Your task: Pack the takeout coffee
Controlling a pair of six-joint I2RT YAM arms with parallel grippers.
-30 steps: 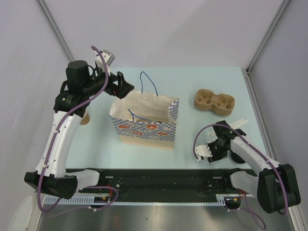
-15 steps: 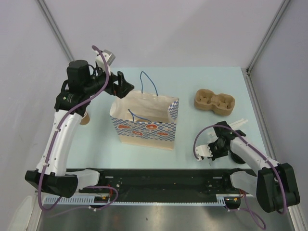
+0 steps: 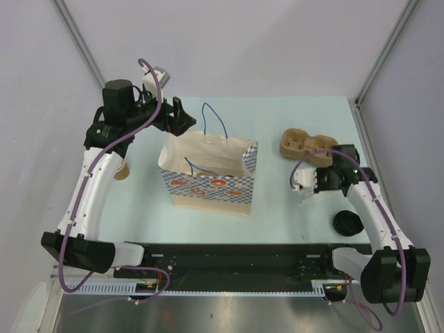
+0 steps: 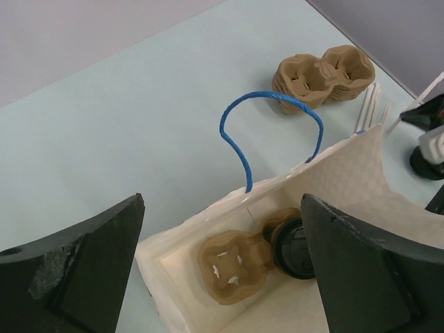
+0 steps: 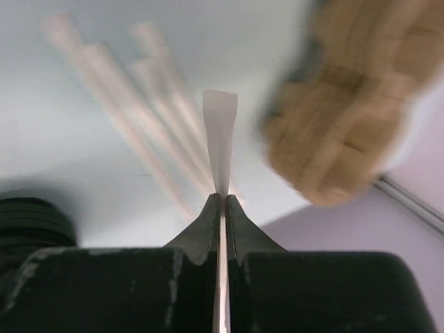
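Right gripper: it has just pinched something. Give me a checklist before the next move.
1. Right gripper grip: jaws shut on a thin white strip, which stands out past the tips. Ok.
2. What the strip is: a straw, by the look of it.
3. Paper bag: upright, mouth open. Ok.
4. Takeout coffee: already in the bag, lid up, in a pulp cup carrier. Ok.
5. Left gripper: wide open over the bag's rear left corner, gripping nothing. Ok.
6. Clearance to the stack of cup carriers just behind the right gripper: cannot tell.
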